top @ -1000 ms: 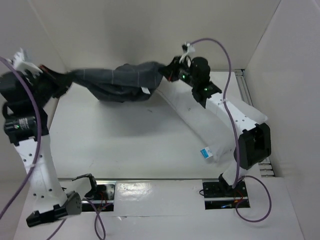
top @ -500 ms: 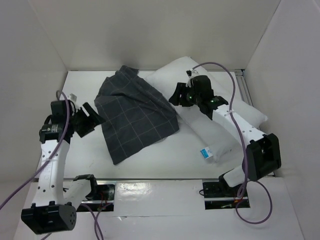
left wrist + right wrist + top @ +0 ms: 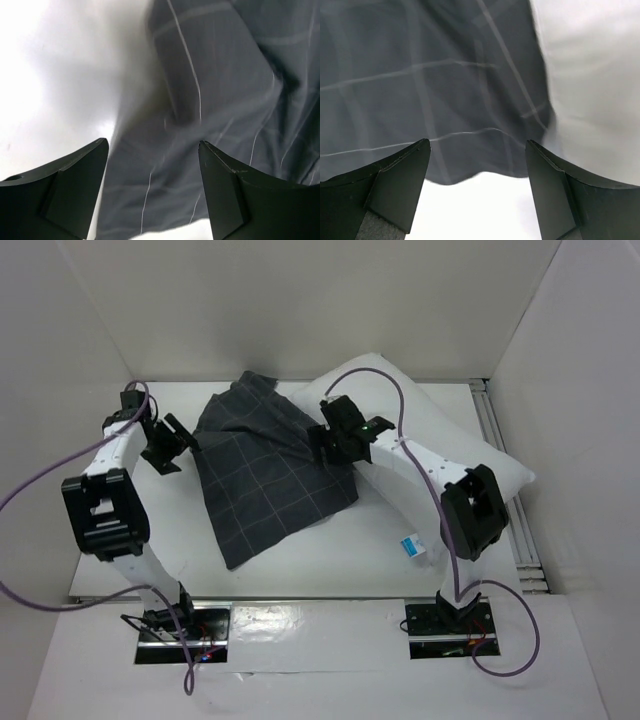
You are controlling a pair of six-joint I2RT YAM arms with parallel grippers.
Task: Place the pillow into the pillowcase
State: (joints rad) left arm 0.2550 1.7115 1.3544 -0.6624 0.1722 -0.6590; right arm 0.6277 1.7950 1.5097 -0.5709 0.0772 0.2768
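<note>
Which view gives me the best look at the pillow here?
Top external: the pillow shows nearly whole, slanted across the table, with the right arm over it and the pillowcase along one side. The right wrist view catches only a white patch beside the cloth; the left wrist view, apparently none.

Built of white boxy links w/ black joint housings: left arm [image 3: 108, 452] & right arm [image 3: 425, 462], same make. Big black block w/ cut-outs at each elbow. Purple wiring per side: left cable [image 3: 35, 495] in a wide loop, right cable [image 3: 372, 373] in a tighter arc. Black left hand [image 3: 165, 445], black right hand [image 3: 325, 436]. Up close: matte dark-grey wedge fingers [image 3: 75, 185], chamfered edges, small round hole in one; same look on right fingers [image 3: 395, 185]. Black base plates [image 3: 180, 625] w/ thin red & black leads.
</note>
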